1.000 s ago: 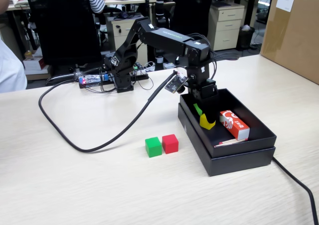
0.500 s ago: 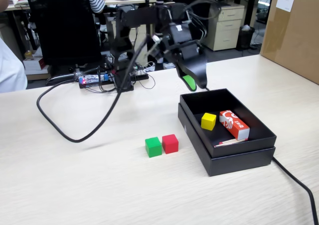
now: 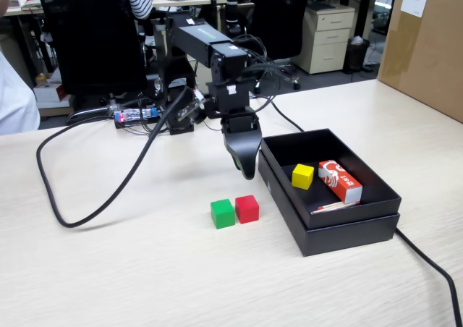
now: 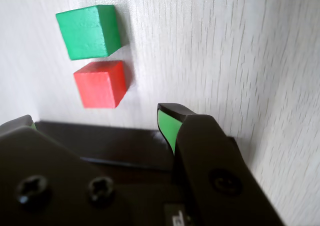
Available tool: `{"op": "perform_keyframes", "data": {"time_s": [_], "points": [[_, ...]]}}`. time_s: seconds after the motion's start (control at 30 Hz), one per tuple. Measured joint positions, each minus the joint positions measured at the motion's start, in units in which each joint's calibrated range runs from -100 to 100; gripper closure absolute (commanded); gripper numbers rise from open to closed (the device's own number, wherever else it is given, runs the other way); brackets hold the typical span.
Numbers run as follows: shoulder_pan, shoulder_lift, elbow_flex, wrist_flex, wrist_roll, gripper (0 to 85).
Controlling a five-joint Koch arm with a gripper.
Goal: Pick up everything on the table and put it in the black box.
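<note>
On the pale table [image 3: 130,269] a green cube [image 3: 222,213] and a red cube [image 3: 247,208] stand side by side, just left of the black box [image 3: 347,233]. A yellow cube [image 3: 302,176] lies inside the box. My gripper [image 3: 246,168] points down above the table, between the box's left wall and the two cubes, a little behind them. In the wrist view the gripper [image 4: 95,120] is open and empty, its green-padded fingertips [image 4: 167,123] wide apart, with the red cube [image 4: 101,83] and the green cube [image 4: 89,31] ahead of it.
A red-and-white carton [image 3: 340,181] and a thin stick [image 3: 334,206] also lie in the box. A thick black cable [image 3: 87,204] loops over the table at the left. A large brown cardboard carton [image 3: 427,45] stands at the back right.
The arm let go of the yellow cube inside the box, rose, and swung left and down. It now hangs open over the table near the red and green cubes.
</note>
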Motion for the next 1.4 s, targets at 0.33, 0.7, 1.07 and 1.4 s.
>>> {"op": "perform_keyframes", "data": {"time_s": [0.33,0.7,1.07,1.4], "points": [[-0.4,13.1,7.1,0.0,-0.4,37.6],[-0.5,20.7,10.7,0.0,-3.0,38.0],[-1.2,24.2,13.1,0.0,-4.9,50.1],[-1.6,25.2,15.2,0.0,-5.0,84.6]]}}
